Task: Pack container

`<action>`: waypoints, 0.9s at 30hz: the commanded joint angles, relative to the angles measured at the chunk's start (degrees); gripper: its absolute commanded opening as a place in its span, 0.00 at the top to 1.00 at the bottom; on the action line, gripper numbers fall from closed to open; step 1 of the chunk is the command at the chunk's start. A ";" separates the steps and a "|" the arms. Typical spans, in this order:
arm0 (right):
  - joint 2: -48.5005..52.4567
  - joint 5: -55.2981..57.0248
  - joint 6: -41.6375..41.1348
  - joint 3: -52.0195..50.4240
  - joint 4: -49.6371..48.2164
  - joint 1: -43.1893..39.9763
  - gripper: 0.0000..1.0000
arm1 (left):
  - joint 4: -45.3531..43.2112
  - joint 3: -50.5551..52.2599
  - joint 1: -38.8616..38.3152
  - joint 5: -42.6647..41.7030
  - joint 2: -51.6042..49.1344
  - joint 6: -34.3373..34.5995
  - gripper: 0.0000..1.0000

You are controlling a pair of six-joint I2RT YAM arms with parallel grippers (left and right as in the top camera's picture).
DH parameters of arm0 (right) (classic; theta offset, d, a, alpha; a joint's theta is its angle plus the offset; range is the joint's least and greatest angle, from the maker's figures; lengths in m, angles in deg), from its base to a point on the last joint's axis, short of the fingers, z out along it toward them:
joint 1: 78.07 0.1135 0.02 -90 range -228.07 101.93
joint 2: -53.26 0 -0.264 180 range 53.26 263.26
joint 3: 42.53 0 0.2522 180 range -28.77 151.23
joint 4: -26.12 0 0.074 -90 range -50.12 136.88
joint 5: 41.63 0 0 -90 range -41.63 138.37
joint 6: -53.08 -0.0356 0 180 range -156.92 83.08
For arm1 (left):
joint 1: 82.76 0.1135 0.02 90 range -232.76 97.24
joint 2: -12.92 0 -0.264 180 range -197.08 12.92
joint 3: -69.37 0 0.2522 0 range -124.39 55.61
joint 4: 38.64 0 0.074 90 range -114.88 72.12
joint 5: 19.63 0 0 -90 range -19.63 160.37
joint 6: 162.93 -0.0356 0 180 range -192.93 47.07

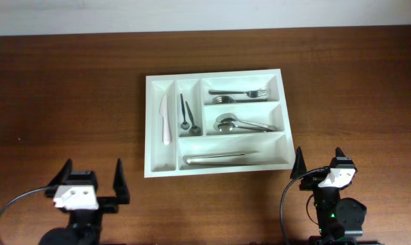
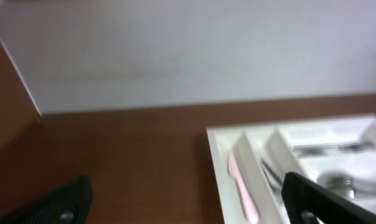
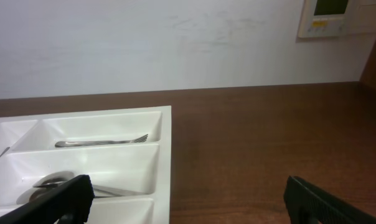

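White container (image 1: pixel 160 160), brown table (image 1: pixel 69 102)

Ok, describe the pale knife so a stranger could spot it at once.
Find the white cutlery tray in the middle of the brown table. In its leftmost narrow slot the knife lies alone, lengthwise. It is the only pale piece: the next slot holds two small dark utensils, the rest are shiny metal.

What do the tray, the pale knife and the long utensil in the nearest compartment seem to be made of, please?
The tray looks like matte white moulded plastic, with smooth rounded dividers. The pale knife seems plastic too: opaque, pinkish-white, no gleam. The long utensil looks like polished metal, probably steel, given its grey shine.
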 commanded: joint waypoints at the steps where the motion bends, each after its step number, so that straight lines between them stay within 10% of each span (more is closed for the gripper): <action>1: -0.39 -0.55 0.57 -0.28 0.31 0.46 0.01 | -6.21 8.55 0.42 -2.29 2.45 -0.87 0.01; 27: -0.39 -0.57 0.57 -0.28 0.31 0.46 0.01 | -24.41 31.87 0.42 -2.23 9.16 -0.90 0.01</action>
